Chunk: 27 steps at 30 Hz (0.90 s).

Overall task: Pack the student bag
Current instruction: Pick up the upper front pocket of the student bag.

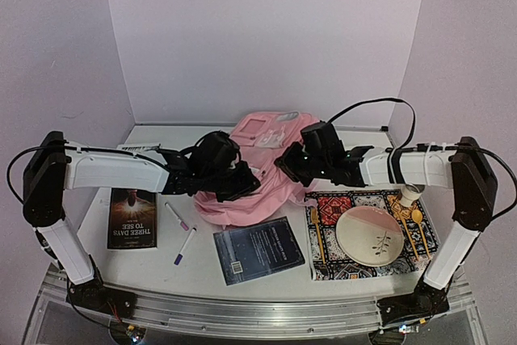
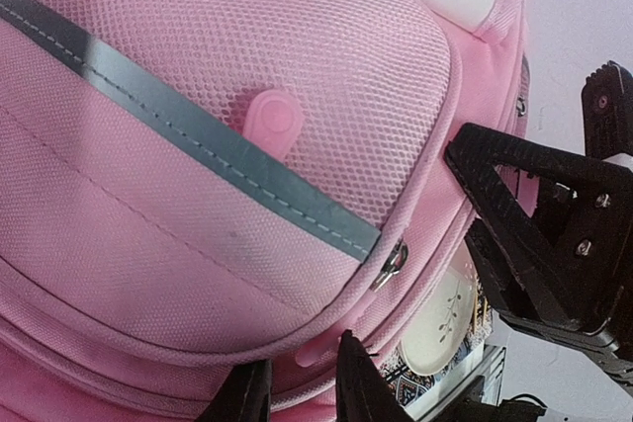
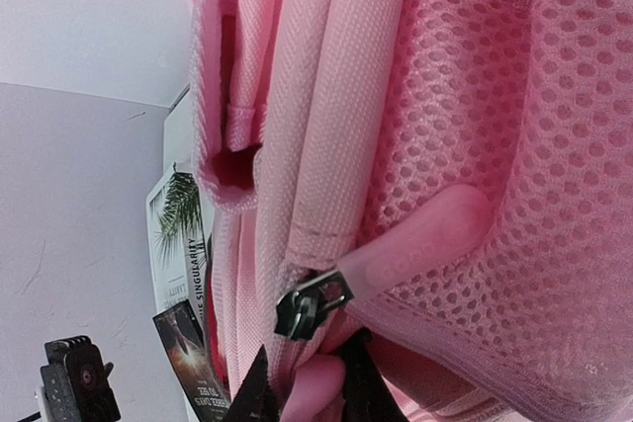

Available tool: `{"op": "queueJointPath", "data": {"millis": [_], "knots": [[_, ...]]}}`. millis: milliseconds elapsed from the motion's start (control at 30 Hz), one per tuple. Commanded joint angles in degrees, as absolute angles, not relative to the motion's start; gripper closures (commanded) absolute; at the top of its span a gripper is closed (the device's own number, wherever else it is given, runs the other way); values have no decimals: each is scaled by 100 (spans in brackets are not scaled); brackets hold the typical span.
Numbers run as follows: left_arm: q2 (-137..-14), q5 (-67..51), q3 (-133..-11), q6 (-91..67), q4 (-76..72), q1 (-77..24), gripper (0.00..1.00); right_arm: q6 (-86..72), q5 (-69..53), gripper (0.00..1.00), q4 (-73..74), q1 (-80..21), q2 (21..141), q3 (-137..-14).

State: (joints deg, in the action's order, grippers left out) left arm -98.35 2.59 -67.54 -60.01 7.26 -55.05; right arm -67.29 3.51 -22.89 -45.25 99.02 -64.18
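The student bag (image 1: 279, 190) lies mid-table, toward the far side, with the right gripper (image 3: 312, 382) pinching a pink tab (image 3: 309, 398) by its zip (image 3: 312, 303) — likely bracing the seam — and the left gripper (image 2: 302, 387) narrowed at its edge, grip unclear.

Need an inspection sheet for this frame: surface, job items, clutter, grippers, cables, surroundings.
Surface: white table, things spread across it.
Job's things: student bag, pink, lies mid-table between both arms.
Clutter: black book, blue book, two markers, plate on patterned mat, wooden utensils.
Grippers: left gripper, fingers at the bag's lower seam, grip unclear; right gripper, fingers pinching a pink part of the bag beside a zip slider.
Cables: black cable loops above the right arm.
Surroundings: plain pale walls; nothing else seen.
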Motion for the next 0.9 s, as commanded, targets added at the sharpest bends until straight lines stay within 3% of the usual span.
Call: {"op": "queueJointPath", "data": {"millis": [0, 367, 533, 867], "knots": [[-9705, 423, -6716, -5947, -309, -5403, 78, -6500, -362, 100, -3142, -4790, 9519, -6457], [-9662, -152, -6773, -5809, -658, -5439, 77, -6429, -299, 100, -3129, -4808, 9579, -6473], [-9661, 134, -6636, -5935, -601, -5440, 75, -6407, -281, 100, -3120, -4811, 9604, -6510], [-9765, 290, -6755, -6067, 115, -5440, 82, -6351, -129, 100, -3034, -4809, 9548, -6514]]}}
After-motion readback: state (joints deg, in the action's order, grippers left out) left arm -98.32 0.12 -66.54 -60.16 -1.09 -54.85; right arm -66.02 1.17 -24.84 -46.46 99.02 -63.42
